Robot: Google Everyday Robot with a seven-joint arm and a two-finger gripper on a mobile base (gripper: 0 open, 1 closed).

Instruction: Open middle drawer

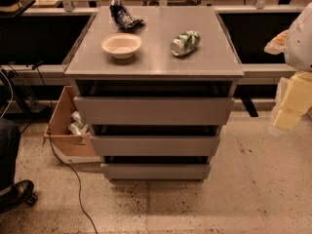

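A grey cabinet (154, 65) stands in the middle of the camera view with three stacked grey drawer fronts. The middle drawer (155, 145) has a plain flat front of medium height and looks pushed in, between the taller top drawer (154, 110) and the short bottom drawer (156, 171). My gripper (290, 106) shows as blurred cream-yellow parts at the right edge, up close to the camera, to the right of the cabinet and apart from every drawer. It holds nothing that I can see.
On the cabinet top lie a white bowl (122, 45), a green can on its side (185, 43) and a dark snack bag (124, 17). A cardboard box (66, 126) with cans stands at the cabinet's left. A person's shoe (15, 194) and a cable (73, 174) are on the floor at left.
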